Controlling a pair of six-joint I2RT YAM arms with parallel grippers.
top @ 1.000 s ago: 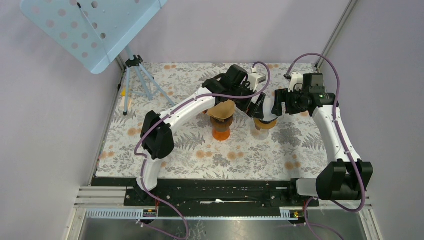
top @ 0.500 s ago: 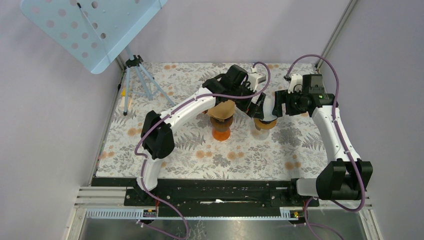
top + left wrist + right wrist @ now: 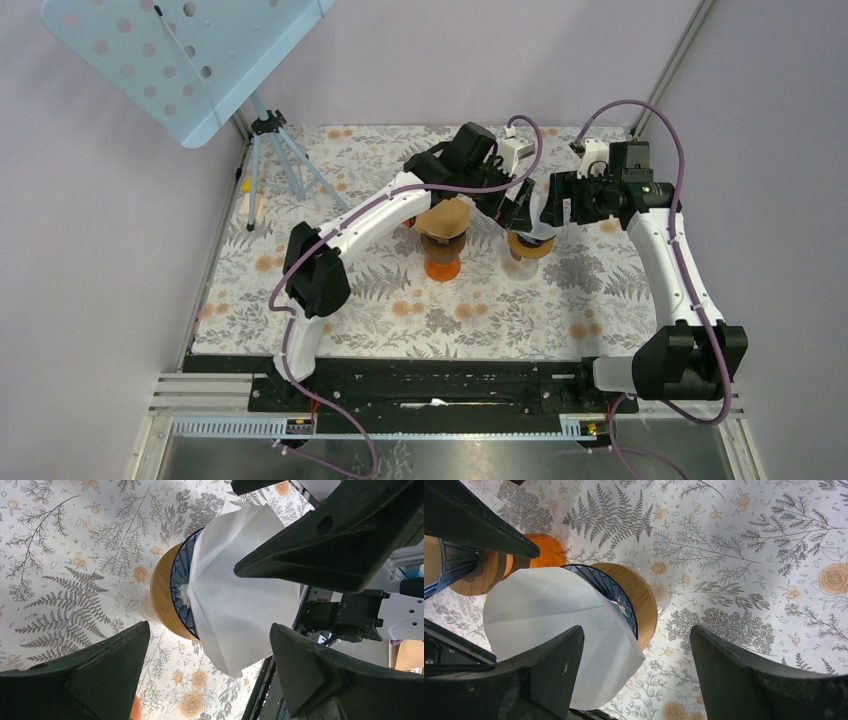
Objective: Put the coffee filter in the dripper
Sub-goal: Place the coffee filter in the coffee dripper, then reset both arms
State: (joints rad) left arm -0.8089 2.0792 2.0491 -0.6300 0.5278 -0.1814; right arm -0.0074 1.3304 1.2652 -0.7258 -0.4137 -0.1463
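The left pincer [image 3: 209, 629] gapes wide, holding nothing; mid-frame a smooth white paper coffee filter [image 3: 240, 595] stands point-down in the blue ribbed, wood-collared dripper [image 3: 179, 582] on the floral tabletop [image 3: 749, 555]; the right pincer [image 3: 636, 630], open a little less wide, holds nothing.

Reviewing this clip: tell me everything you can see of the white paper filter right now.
The white paper filter is a thin, matte cone, clean and unstained, with a faint crease across it. Its narrow end sits inside the blue ribbed dripper, above the wooden collar; most of the paper stands out well past the rim, not pressed down against the ribs. The left gripper and right gripper both stand open around it. Neither clamps it, and whether a finger brushes it cannot be told.
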